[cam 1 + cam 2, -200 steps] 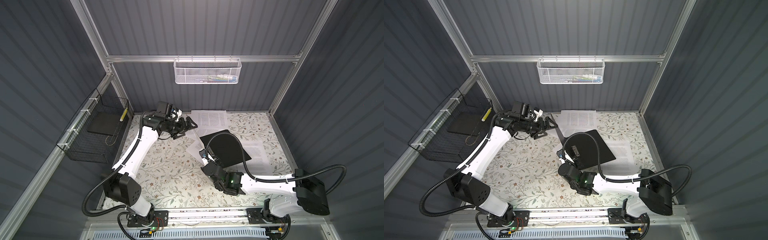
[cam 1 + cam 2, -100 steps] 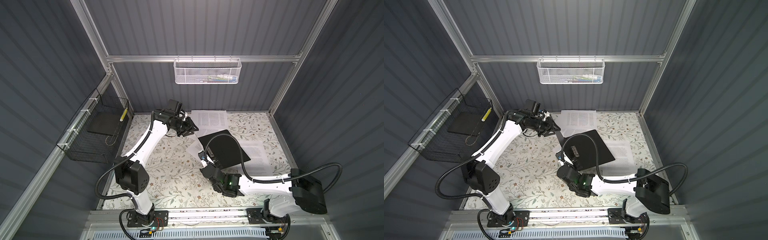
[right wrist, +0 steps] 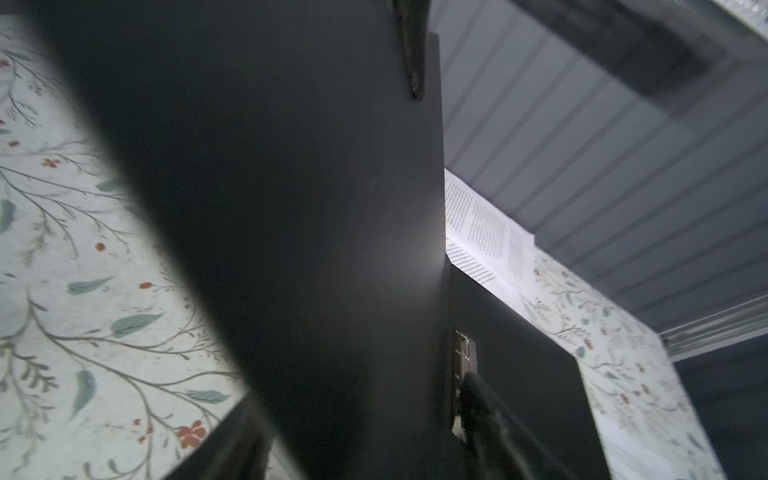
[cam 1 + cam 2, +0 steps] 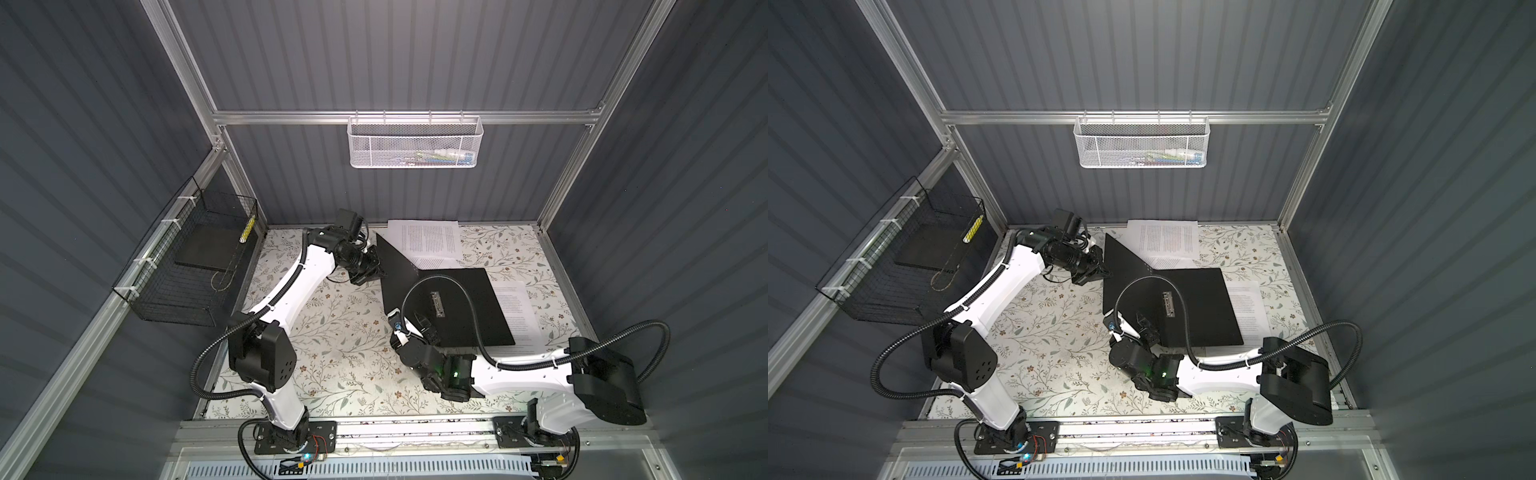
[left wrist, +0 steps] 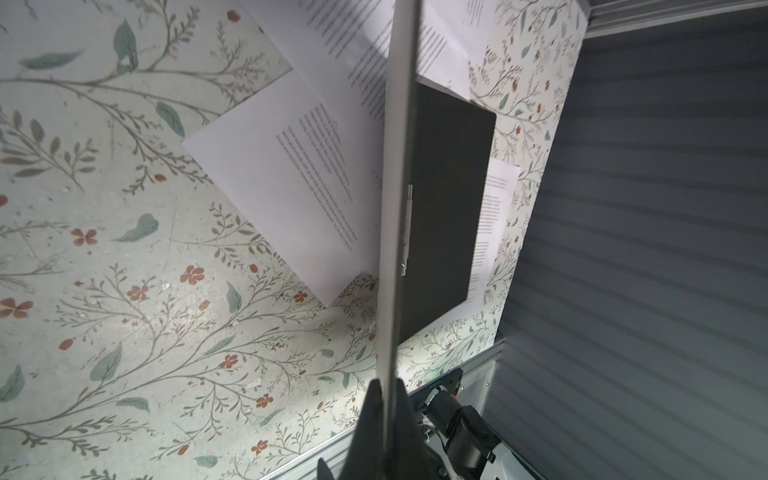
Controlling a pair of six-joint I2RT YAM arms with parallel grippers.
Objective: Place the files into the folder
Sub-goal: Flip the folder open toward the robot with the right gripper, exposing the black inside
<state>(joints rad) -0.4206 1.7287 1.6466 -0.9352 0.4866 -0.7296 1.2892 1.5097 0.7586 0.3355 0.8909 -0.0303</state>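
The folder (image 4: 465, 307) lies open in both top views, black inside, one half flat with a metal clip (image 4: 436, 303). Its other cover (image 4: 395, 274) stands raised on edge. My left gripper (image 4: 376, 272) is shut on that cover's far free edge; the left wrist view shows the grey edge (image 5: 399, 166) pinched at the left gripper (image 5: 386, 386). My right gripper (image 4: 409, 324) is open at the folder's near corner, its fingers (image 3: 478, 395) either side of the raised cover (image 3: 291, 208). The files lie loose: sheets at the back (image 4: 428, 241), one at the right (image 4: 519, 316), one under the cover (image 5: 291, 187).
A black wire basket (image 4: 187, 266) holding a dark flat slab (image 4: 208, 249) hangs on the left wall. A white mesh basket (image 4: 413, 143) hangs on the back wall. Grey panelled walls close in three sides; a metal rail (image 4: 374, 428) runs along the front.
My left gripper moved down to the raised cover and shut on its edge. My right gripper, shut on the cover before, has opened. The cover leans further open now.
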